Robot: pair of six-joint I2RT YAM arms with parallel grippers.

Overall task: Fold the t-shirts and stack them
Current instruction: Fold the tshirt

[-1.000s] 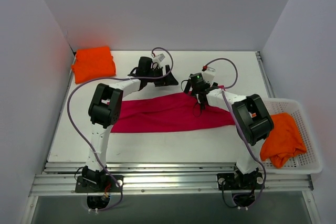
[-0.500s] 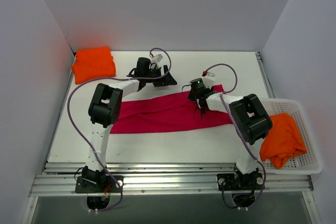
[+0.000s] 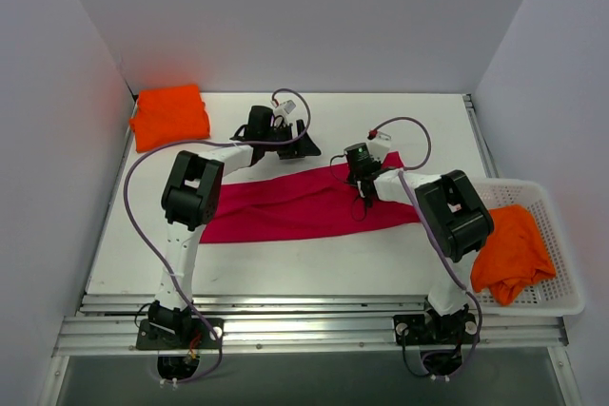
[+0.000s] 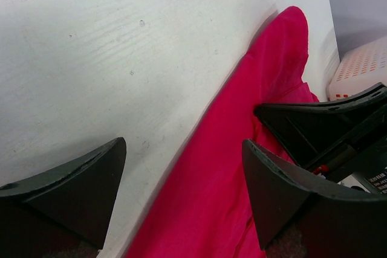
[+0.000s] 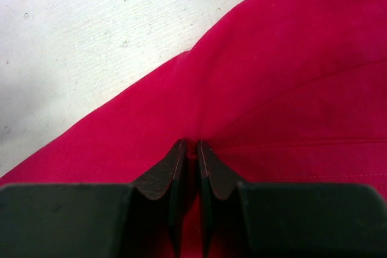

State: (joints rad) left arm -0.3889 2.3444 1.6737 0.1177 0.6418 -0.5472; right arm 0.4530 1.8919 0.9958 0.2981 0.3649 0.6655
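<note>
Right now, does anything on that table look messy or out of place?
Nothing damaged or spilled. The orange t-shirt in the white basket is crumpled and seems to spill over its left rim, unlike the neatly folded orange t-shirt at the far left corner. The crimson t-shirt lies as a long wrinkled band mid-table.

- top cam: high up at the near edge, looking down on the whole table [image 3: 285, 268]
- wrist cams: right down low, super close — both catch the crimson-pink shirt [image 4: 230, 149]
</note>
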